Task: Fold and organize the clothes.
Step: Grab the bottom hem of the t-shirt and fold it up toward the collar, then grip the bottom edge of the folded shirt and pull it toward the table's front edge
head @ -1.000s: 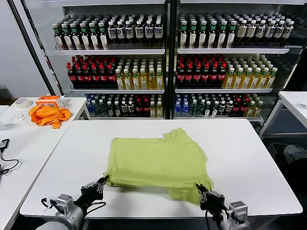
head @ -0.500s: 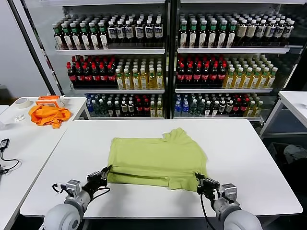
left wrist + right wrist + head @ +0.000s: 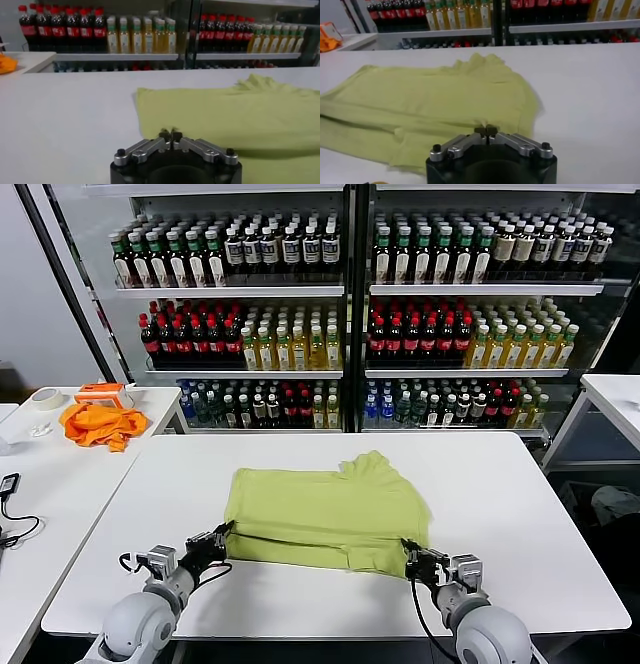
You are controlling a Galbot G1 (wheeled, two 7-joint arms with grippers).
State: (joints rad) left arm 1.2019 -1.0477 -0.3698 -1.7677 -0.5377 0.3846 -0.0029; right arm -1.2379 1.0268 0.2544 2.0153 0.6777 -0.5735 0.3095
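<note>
White tabletop (image 3: 520,514) fills the middle of the scene, with drink coolers (image 3: 345,304) full of bottles standing behind it.

A lime T-shirt (image 3: 325,509) lies on that tabletop, a little nearer the far edge than the near one, folded over so that a second layer shows along its near side. Its neck end bunches up at the far right.

At the shirt's near left corner sits the left gripper (image 3: 215,541), low over the surface; in its wrist view the jaws are pressed together right at the shirt's edge (image 3: 170,134), and whether any cloth is caught between them cannot be told. At the near right corner sits the right gripper (image 3: 412,559), its jaws likewise looking pressed together against the near hem (image 3: 485,131); again it is unclear whether fabric is pinched.

Off to the far left, on a separate side table (image 3: 150,399), lies a crumpled orange cloth (image 3: 100,424), with a roll of tape (image 3: 45,398) beside it.
</note>
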